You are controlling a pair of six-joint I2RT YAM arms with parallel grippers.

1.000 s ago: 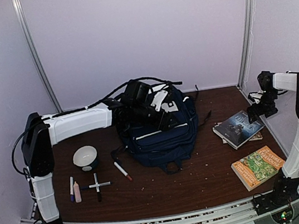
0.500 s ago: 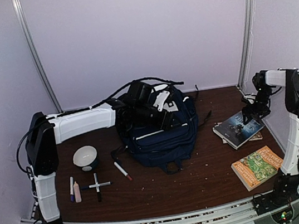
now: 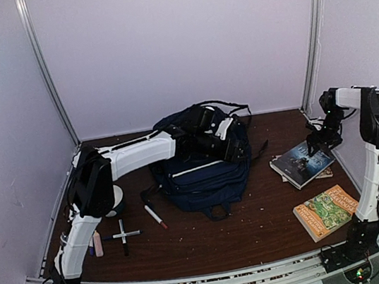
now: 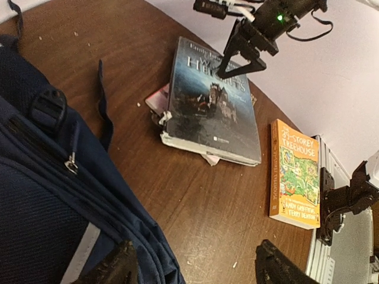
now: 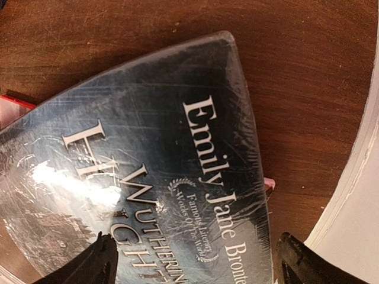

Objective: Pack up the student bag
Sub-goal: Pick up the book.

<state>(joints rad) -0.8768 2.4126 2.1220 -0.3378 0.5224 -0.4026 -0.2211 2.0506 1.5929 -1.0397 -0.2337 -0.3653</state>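
Observation:
The student bag, a navy-blue backpack with white stripes, lies at the middle back of the table. My left gripper reaches over the bag's right side and is open and empty; one finger hangs over the bag's edge, the other over bare table. A dark "Wuthering Heights" book lies at the right. My right gripper is open just above the book's far corner, one finger over the cover, the other just off its edge. It holds nothing.
An orange paperback lies at the front right, also in the left wrist view. A pink item lies under the dark book. A bowl, markers and a glue stick lie at the left. The right wall is close.
My left arm has swung right across the bag, its gripper now at the bag's right side. My right gripper has dropped toward the dark book's far corner.

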